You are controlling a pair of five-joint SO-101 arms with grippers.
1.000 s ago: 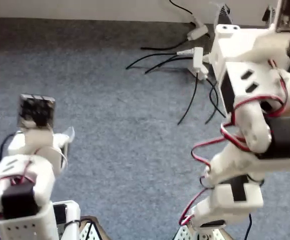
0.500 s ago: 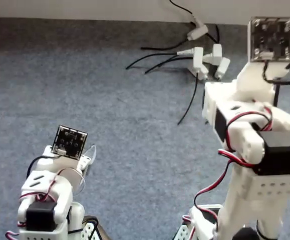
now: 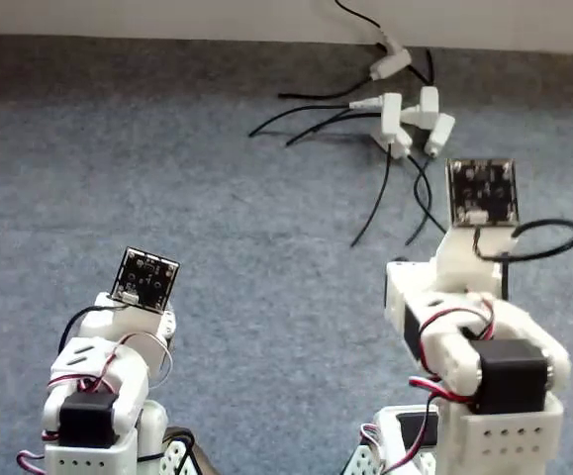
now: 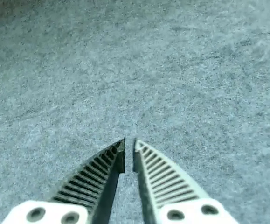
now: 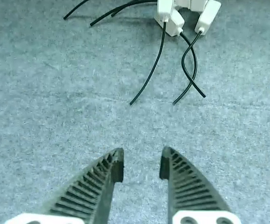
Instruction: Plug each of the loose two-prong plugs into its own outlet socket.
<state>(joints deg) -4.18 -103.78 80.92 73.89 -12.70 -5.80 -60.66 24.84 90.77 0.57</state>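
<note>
White plug cluster (image 3: pixel 405 111) at the far carpet (image 3: pixel 197 228) edge, partly cut off in the right wrist view; which plugs sit in sockets can't be made out, black cords (image 5: pixel 149 70) trailing loose. Open carpet lies between the cluster and both arms. Well short of the cluster, right gripper (image 5: pixel 139 169), jaws parted a little, empty; left gripper (image 4: pixel 129 151) farther from it, jaws all but closed, empty.

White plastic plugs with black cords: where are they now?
The white plugs lie clustered far back on the grey carpet near the wall, right of centre in the high view, ahead of the open right gripper.
</note>
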